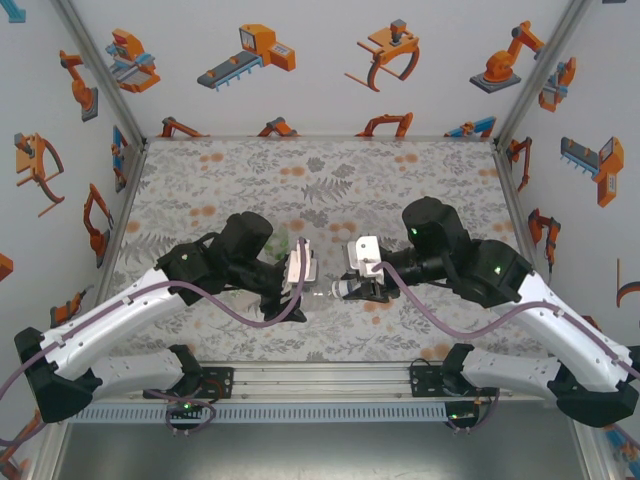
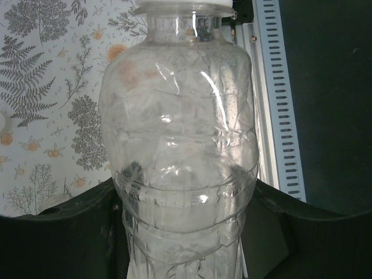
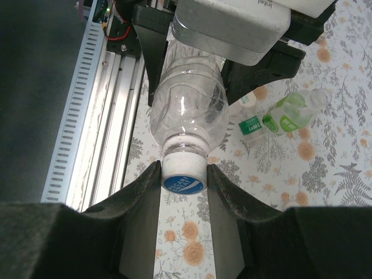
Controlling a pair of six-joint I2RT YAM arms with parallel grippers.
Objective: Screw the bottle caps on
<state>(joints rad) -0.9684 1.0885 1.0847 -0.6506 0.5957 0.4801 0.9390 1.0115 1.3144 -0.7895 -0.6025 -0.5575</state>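
The clear bottle (image 2: 180, 116) is held tilted above the table between my two grippers, seen faintly from above (image 1: 323, 290). My left gripper (image 2: 186, 209) is shut around its lower body, dark jaws pressing both sides; from above it sits left of centre (image 1: 300, 283). The bottle's neck (image 3: 185, 142) points at my right gripper (image 3: 183, 177), which is shut on the bottle cap (image 3: 183, 174), white-sided with a blue top, seated on the neck. From above, the right gripper (image 1: 353, 289) faces the left one. A labelled bottle (image 3: 282, 115) lies on the table beyond.
A green bottle (image 1: 283, 243) shows partly behind the left arm. The aluminium rail (image 3: 99, 116) at the table's near edge runs well below the held bottle. The floral table (image 1: 330, 170) stretches behind the arms to the patterned walls.
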